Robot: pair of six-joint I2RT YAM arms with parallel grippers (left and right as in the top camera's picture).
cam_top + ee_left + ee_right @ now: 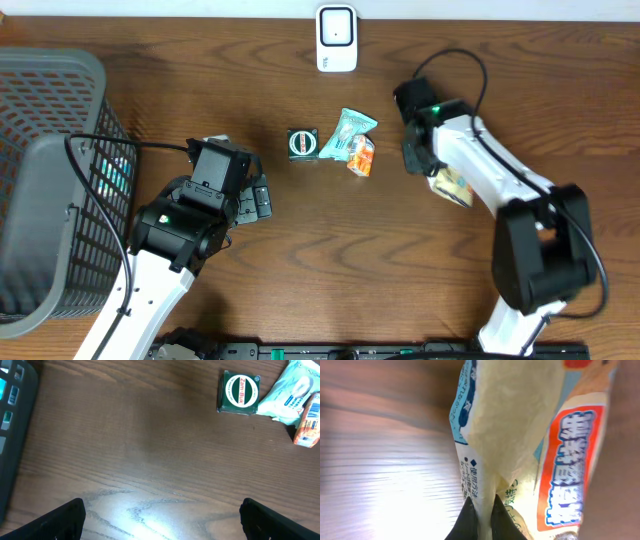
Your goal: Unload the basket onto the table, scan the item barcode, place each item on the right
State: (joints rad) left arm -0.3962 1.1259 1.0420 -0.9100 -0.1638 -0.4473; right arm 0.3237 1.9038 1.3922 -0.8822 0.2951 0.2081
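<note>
Pinched between the right gripper's (482,519) 2 black fingertips was the sealed edge of a packet (515,420) — cream, pale blue and orange, with printed Asian lettering. Seen from overhead, that packet showed at the table's right side, partly under the right arm, well apart from the white scanner (336,38) at the far edge. Whether it touched the wood could not be told. The left gripper (162,520) hung with jaws spread wide, holding nothing, over the wooden table (125,435). Near mid-table sat 3 items close together — a green Zam-Buk box (240,392), a pale teal sachet (292,390) and a small orange packet (307,425) touching the sachet. A grey mesh basket (60,62) stood at the left.
</note>
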